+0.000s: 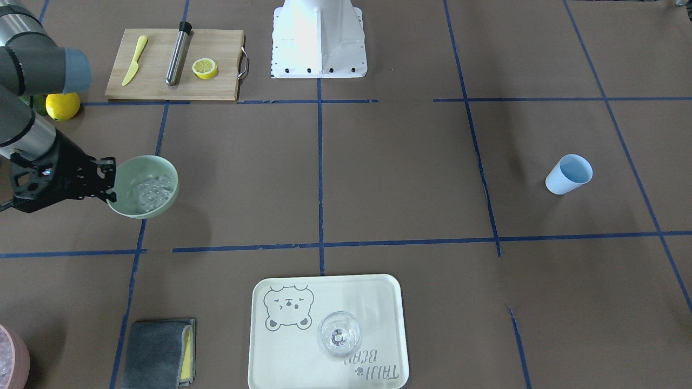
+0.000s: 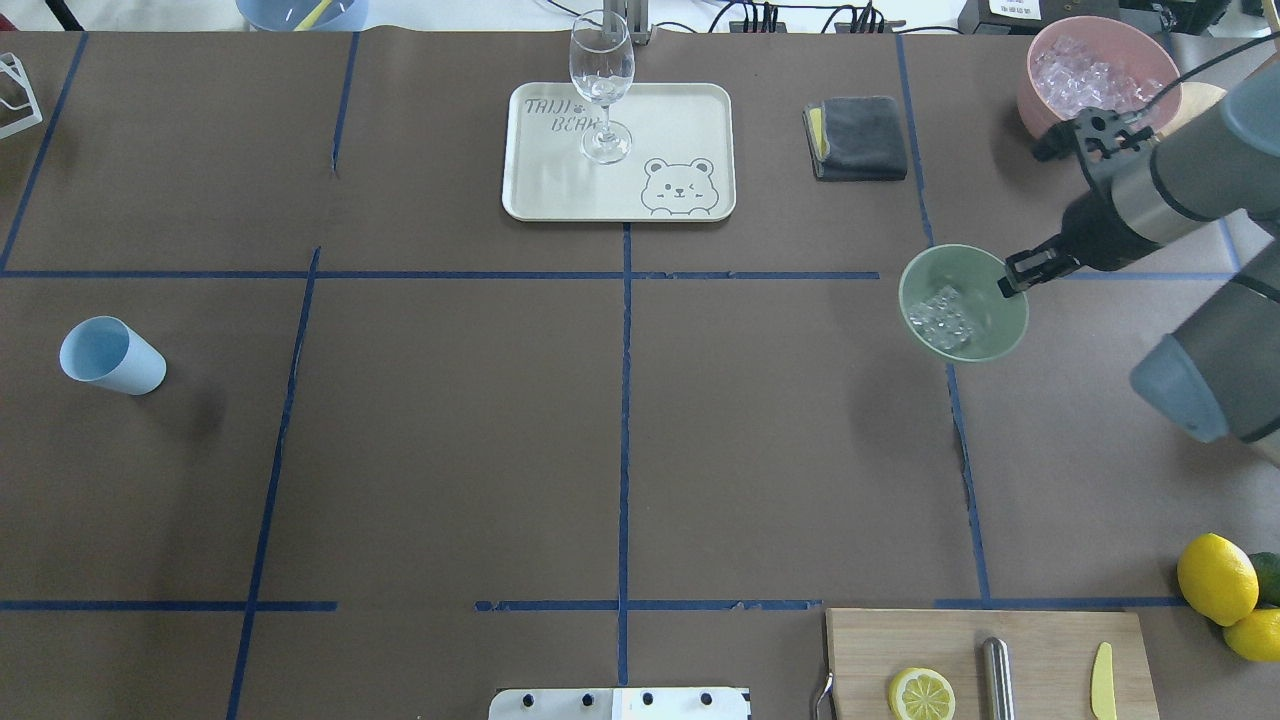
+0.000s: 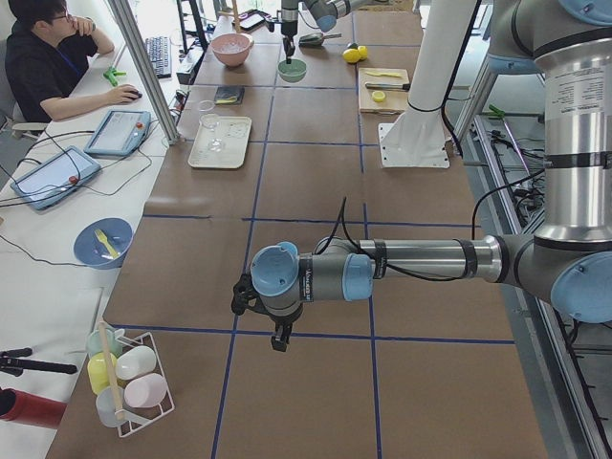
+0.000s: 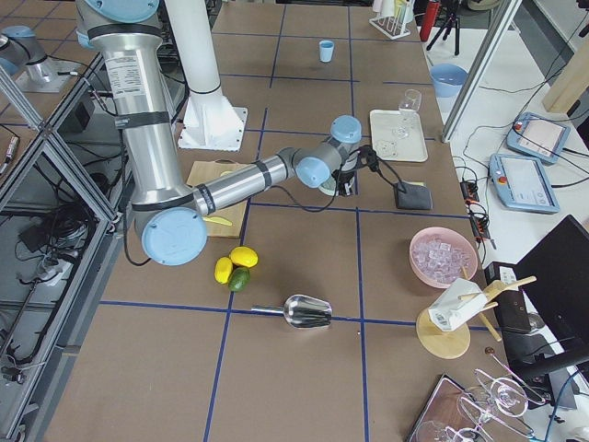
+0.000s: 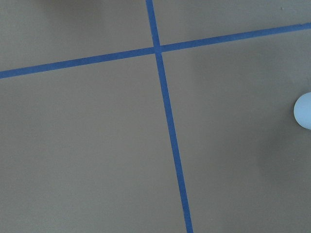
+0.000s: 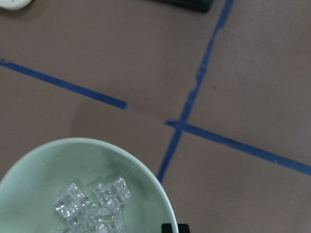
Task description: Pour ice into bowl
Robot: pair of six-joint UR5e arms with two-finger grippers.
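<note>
Front-facing view: the right gripper (image 1: 110, 186) is clamped on the rim of the round pale mint-green bowl (image 1: 165, 170), held tilted off the brown table (image 1: 405, 162), with the small clear glassy ice cubes (image 1: 150, 193) pooled inside it. Overhead, the bowl hangs near a round pink container (image 2: 1032, 95) of more ice. In the left-end view the left gripper (image 3: 277, 333) hangs above the table; wide or narrow, I cannot tell.
</note>
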